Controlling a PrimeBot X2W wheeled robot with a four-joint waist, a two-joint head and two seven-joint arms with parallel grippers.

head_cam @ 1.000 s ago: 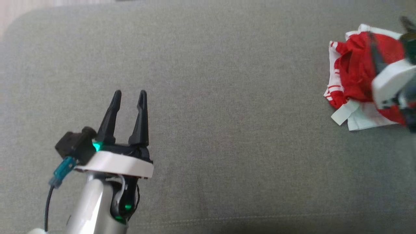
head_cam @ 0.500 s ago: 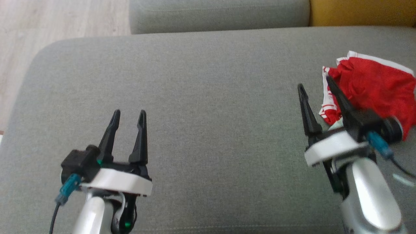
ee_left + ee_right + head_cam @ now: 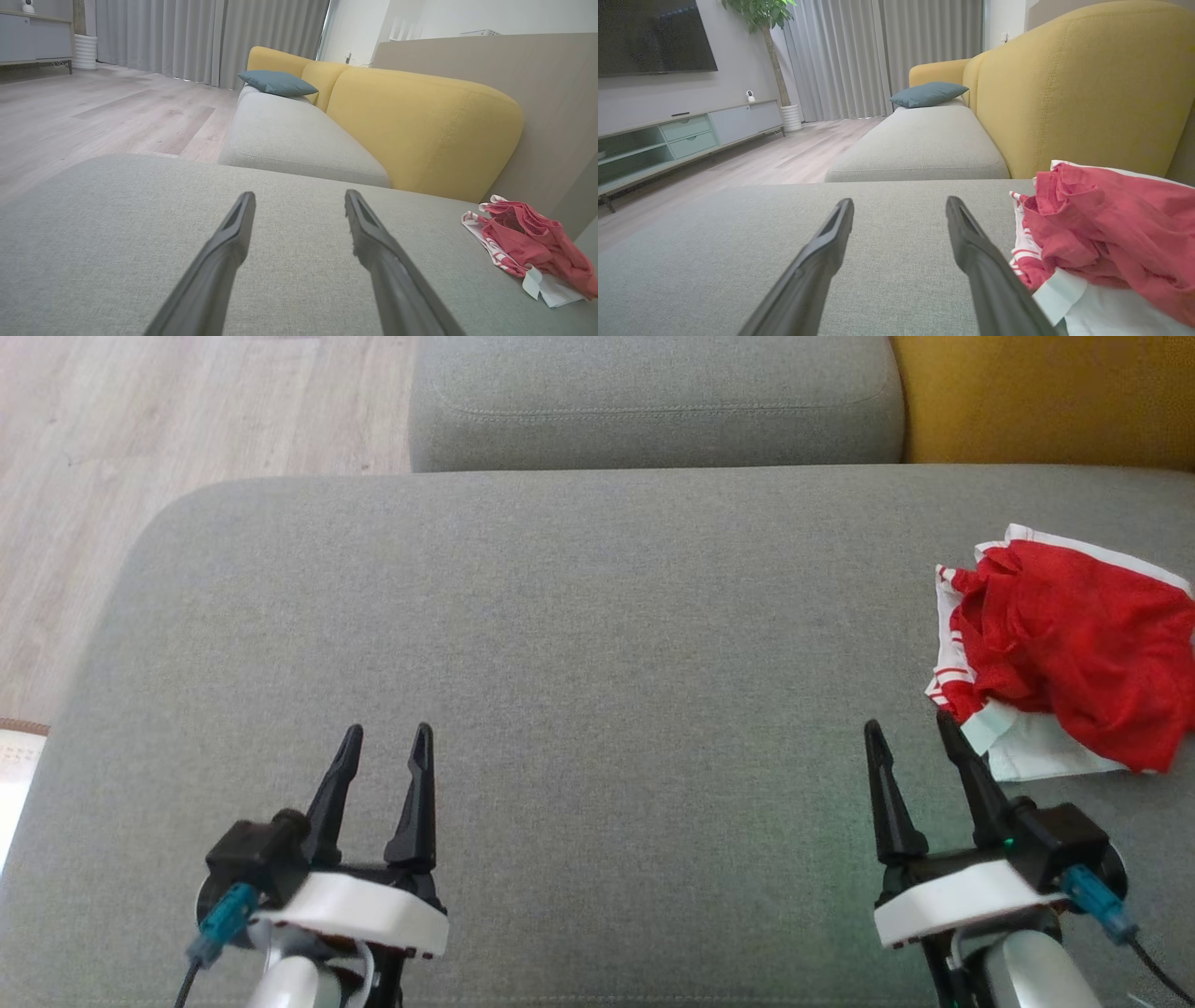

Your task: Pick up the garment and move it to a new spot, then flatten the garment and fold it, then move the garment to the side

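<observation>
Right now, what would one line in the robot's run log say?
garment: bunched, right end of grey cushion | left gripper: open, empty | right gripper: open, empty, near garment

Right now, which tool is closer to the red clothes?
Right. The right tool is just beside the garment, next to its white edge. The left tool is far off across the cushion.

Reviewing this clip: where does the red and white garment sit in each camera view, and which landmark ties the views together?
Head view: garment at the right edge, mid-height, crumpled on the grey cushion.
Left wrist view: garment at the far right, lower half.
Right wrist view: garment large at the lower right.
Shared landmark: the yellow sofa back, beyond the garment in every view.
</observation>
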